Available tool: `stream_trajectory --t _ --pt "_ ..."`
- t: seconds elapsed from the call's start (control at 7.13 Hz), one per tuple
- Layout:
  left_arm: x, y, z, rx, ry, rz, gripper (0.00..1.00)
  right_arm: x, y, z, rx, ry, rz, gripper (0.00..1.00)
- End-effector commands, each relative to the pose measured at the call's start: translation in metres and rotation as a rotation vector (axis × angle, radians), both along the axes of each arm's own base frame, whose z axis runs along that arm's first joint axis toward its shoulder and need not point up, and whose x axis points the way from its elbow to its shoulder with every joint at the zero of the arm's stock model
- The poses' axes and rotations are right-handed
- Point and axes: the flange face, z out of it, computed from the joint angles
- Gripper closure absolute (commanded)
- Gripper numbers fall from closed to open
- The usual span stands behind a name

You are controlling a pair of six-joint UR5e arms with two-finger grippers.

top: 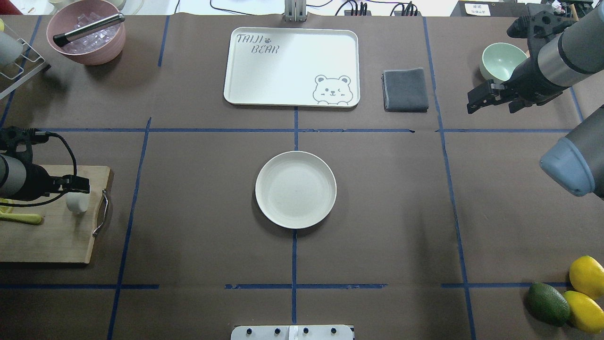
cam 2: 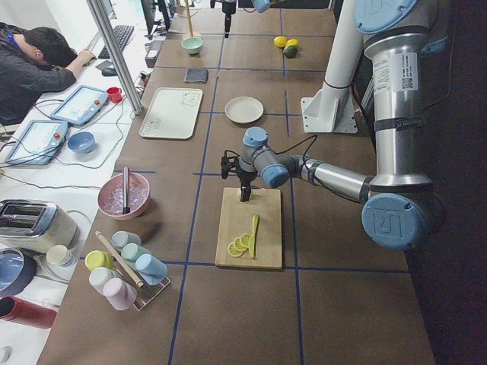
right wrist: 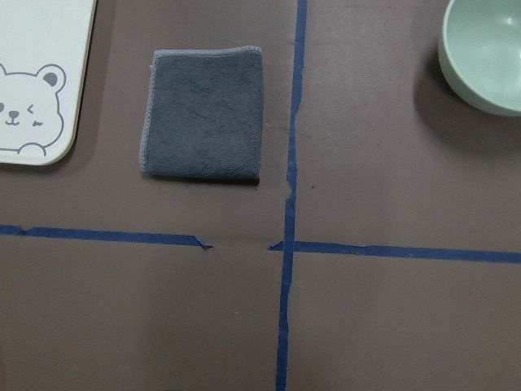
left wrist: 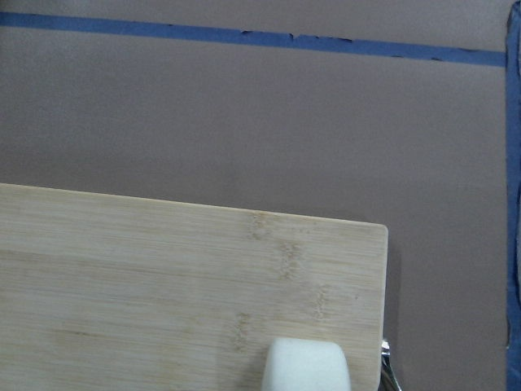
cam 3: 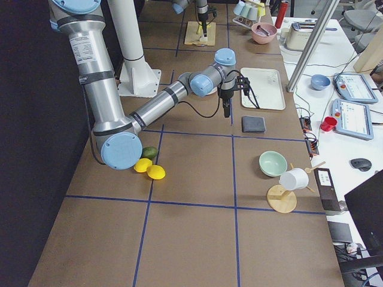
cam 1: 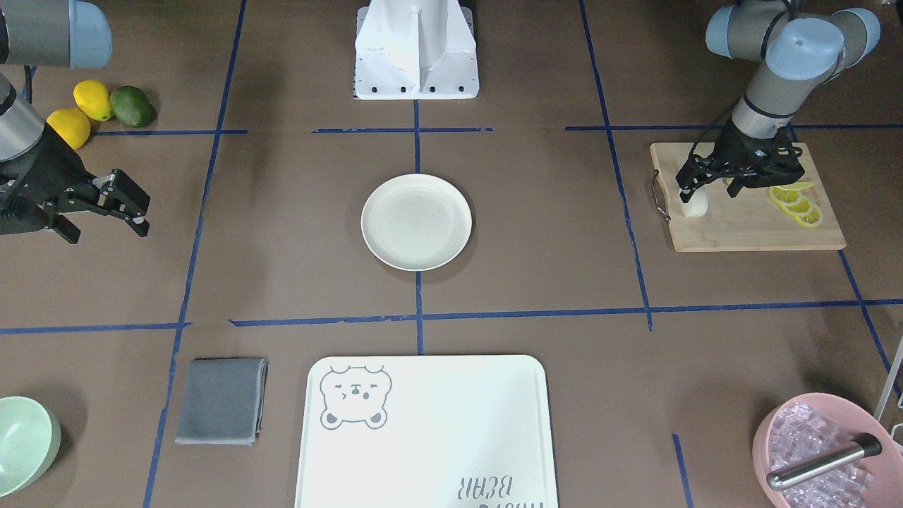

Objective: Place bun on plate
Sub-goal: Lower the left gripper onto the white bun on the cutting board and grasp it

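Note:
The small white bun (cam 1: 694, 204) (top: 78, 202) stands on the near-centre end of a wooden cutting board (cam 1: 748, 229), and its top shows at the bottom edge of the left wrist view (left wrist: 305, 368). My left gripper (cam 1: 709, 192) (top: 78, 185) hangs open low over that end of the board, one fingertip right above the bun; no grip on it shows. The round cream plate (cam 1: 416, 222) (top: 296, 190) lies bare at the table's centre. My right gripper (cam 1: 106, 231) (top: 491, 107) hovers open and holds nothing, far from both.
Lemon slices (cam 1: 797, 206) lie on the board beside the left gripper. A bear-printed tray (cam 1: 423, 437), grey cloth (cam 1: 222, 401), mint bowl (cam 1: 21, 444) and pink ice bowl (cam 1: 818, 451) line the operators' side. Two lemons and an avocado (cam 1: 131, 104) sit near the right arm.

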Motion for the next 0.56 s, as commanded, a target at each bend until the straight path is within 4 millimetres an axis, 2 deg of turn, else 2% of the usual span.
stream_trajectory --t 0.0,0.14,0.42 --pt "0.013 -0.003 0.007 0.002 0.003 0.014 0.01 0.003 0.000 0.003 0.001 0.002 0.000 0.00" --pt "0.020 -0.008 0.005 0.002 0.009 0.013 0.02 0.002 0.000 0.004 -0.001 0.005 0.000 0.00" --pt "0.027 -0.002 0.005 0.000 0.010 0.029 0.02 0.004 0.002 0.007 -0.006 0.006 0.000 0.00"
